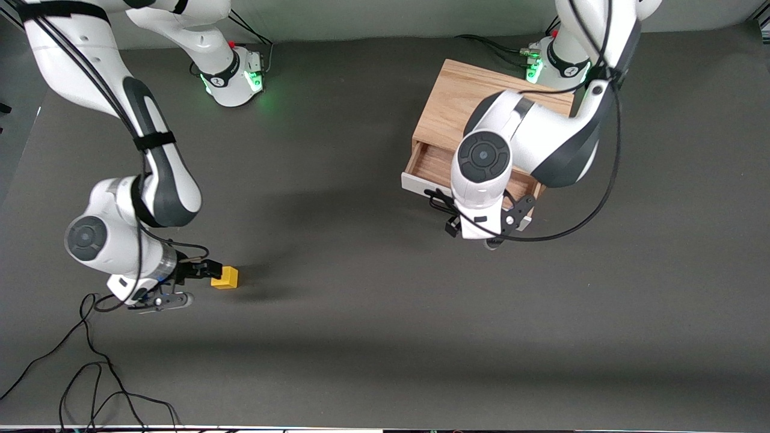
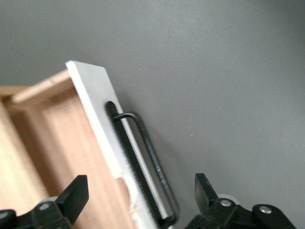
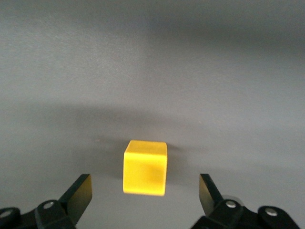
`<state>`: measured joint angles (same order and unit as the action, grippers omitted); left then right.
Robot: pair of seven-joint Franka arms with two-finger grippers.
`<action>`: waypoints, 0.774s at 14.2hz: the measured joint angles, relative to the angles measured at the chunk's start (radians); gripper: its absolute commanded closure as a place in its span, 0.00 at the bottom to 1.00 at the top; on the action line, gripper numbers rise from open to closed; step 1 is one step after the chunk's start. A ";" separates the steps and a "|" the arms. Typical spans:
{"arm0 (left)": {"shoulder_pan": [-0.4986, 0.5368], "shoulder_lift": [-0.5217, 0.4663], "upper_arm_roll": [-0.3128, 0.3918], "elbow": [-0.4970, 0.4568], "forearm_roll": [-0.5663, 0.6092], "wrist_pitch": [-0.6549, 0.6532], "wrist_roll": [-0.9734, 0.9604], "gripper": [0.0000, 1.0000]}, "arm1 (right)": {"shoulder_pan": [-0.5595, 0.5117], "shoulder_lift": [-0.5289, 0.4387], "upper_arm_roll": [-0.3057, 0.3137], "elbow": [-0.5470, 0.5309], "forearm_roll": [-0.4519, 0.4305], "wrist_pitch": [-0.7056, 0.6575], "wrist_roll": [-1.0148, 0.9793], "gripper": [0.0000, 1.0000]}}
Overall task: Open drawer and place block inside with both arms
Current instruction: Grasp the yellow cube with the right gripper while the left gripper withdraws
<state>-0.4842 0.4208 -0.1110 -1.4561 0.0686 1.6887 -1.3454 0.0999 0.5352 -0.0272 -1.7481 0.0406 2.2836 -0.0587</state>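
Observation:
The light wooden box stands near the left arm's base. Its drawer is pulled partly out, and the white front, the black wire handle and the wood interior show in the left wrist view. My left gripper is open over the drawer front, one finger over the interior and one outside the handle; in the front view it is mostly hidden by the wrist. The yellow block lies on the table toward the right arm's end. My right gripper is open well above it. In the right wrist view the block sits ahead of the open fingers, untouched.
Loose black cables lie on the dark table mat near the front camera at the right arm's end. The two green-lit bases stand along the table's edge farthest from the front camera. A black cable loops off the left arm beside the box.

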 measured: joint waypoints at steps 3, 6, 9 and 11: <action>0.031 -0.087 0.010 0.036 0.001 -0.080 0.298 0.01 | 0.000 0.063 0.000 -0.019 0.005 0.062 0.002 0.00; 0.119 -0.180 0.018 0.039 0.004 -0.130 0.648 0.01 | 0.000 0.096 -0.001 -0.048 0.006 0.106 0.004 0.52; 0.220 -0.230 0.024 0.038 0.009 -0.146 0.978 0.01 | 0.000 0.097 -0.001 -0.058 0.006 0.110 0.005 0.97; 0.262 -0.243 0.026 0.038 0.019 -0.145 1.082 0.01 | 0.001 0.092 0.000 -0.055 0.007 0.111 0.013 1.00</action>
<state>-0.2223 0.1775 -0.0850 -1.4184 0.0873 1.5433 -0.2638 0.1014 0.6268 -0.0268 -1.8033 0.0475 2.3942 -0.0455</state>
